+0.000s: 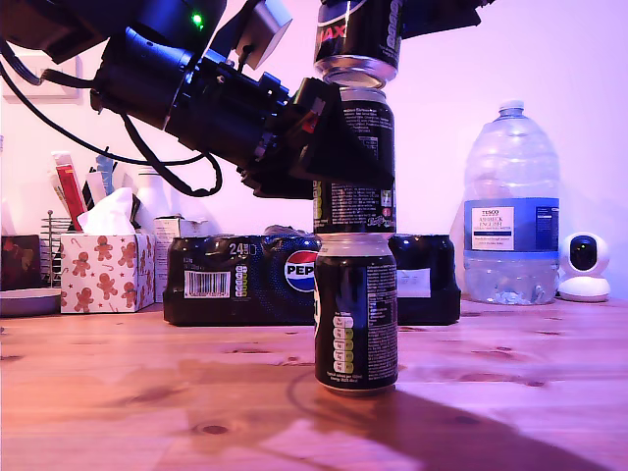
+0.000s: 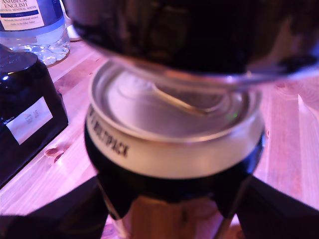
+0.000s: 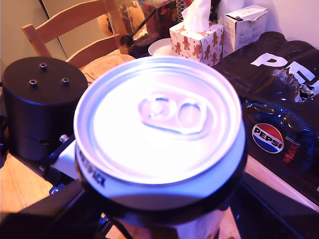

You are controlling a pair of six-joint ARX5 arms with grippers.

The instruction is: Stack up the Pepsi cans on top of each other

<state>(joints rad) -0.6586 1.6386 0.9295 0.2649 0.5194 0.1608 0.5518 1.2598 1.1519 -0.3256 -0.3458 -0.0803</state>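
Three black Pepsi cans form one column in the middle of the exterior view. The bottom can (image 1: 355, 312) stands on the wooden table (image 1: 137, 392). The middle can (image 1: 354, 186) (image 2: 174, 144) sits on it, and my first gripper (image 1: 339, 147) (image 2: 174, 201), reaching in from the exterior view's left, is shut around its body. The top can (image 1: 359, 39) (image 2: 199, 35) (image 3: 159, 119) is at the middle can's lid, held by my second gripper (image 1: 378, 12) (image 3: 164, 219), which comes in from the upper right. I cannot tell whether the top can rests on the lid or hangs just above it.
A black shrink-wrapped Pepsi pack (image 1: 235, 280) (image 3: 279, 99) lies just behind the column. Behind it at the exterior view's right are a large water bottle (image 1: 510, 216) (image 2: 30, 20) and a small white camera (image 1: 585, 265); at the left, a gingerbread tissue box (image 1: 103, 265) (image 3: 192, 40).
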